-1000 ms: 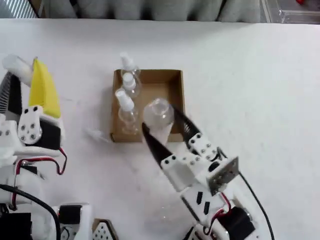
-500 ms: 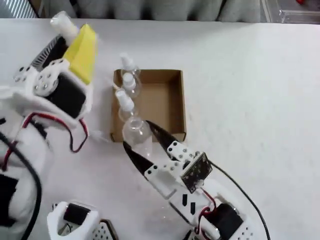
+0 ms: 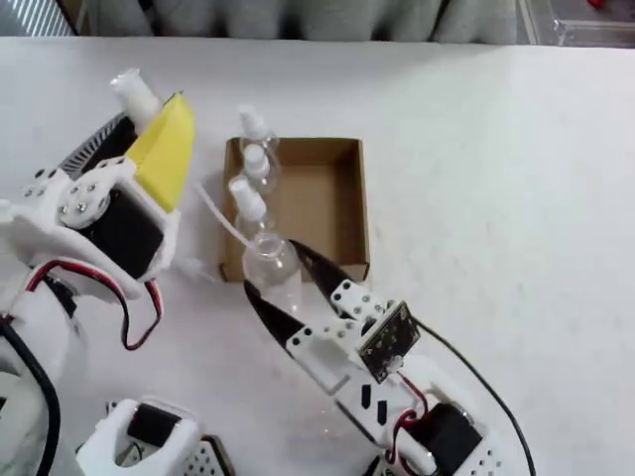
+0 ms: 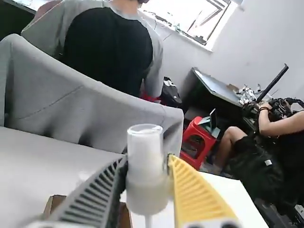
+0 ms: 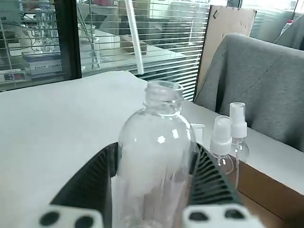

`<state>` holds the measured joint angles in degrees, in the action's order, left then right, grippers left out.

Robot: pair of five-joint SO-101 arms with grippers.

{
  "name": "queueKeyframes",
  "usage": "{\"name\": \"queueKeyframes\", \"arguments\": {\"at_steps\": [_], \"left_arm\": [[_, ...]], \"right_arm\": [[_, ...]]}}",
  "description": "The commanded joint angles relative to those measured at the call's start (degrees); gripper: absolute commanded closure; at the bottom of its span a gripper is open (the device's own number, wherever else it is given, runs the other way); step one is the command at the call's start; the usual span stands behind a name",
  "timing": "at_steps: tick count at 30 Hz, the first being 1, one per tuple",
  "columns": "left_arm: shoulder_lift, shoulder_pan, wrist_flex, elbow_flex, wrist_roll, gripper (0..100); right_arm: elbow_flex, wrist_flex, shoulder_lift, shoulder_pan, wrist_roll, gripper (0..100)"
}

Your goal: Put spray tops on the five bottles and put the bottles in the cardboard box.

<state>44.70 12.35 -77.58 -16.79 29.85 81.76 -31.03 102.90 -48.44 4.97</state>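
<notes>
At the near corner of the brown cardboard box (image 3: 319, 193), an uncapped clear plastic bottle (image 5: 156, 156) is clamped in the right gripper (image 3: 272, 268); the white spray top (image 4: 144, 161) is pinched in the left gripper (image 3: 147, 115), well apart. The narrow neck could be missed by its thin tube (image 3: 220, 213).

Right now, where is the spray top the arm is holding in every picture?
High view: the spray top sits upper left in the left gripper, left of the cardboard box.
Left wrist view: dead centre, between grey and yellow fingers.
Right wrist view: its thin white tube hangs above the open bottle.
Shared landmark: the cardboard box, brown in all three.
</notes>
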Motion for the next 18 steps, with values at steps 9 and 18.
{"name": "queueKeyframes", "arguments": {"at_steps": [9, 18], "left_arm": [[-1.2, 7.3, 0.4, -1.9, 0.4, 98], [-1.3, 4.3, 4.0, -1.9, -1.6, 98]], "right_arm": [[-0.5, 0.8, 0.5, -0.1, 0.0, 98.4], [-0.5, -0.4, 0.5, -0.2, 0.0, 98.4]]}}
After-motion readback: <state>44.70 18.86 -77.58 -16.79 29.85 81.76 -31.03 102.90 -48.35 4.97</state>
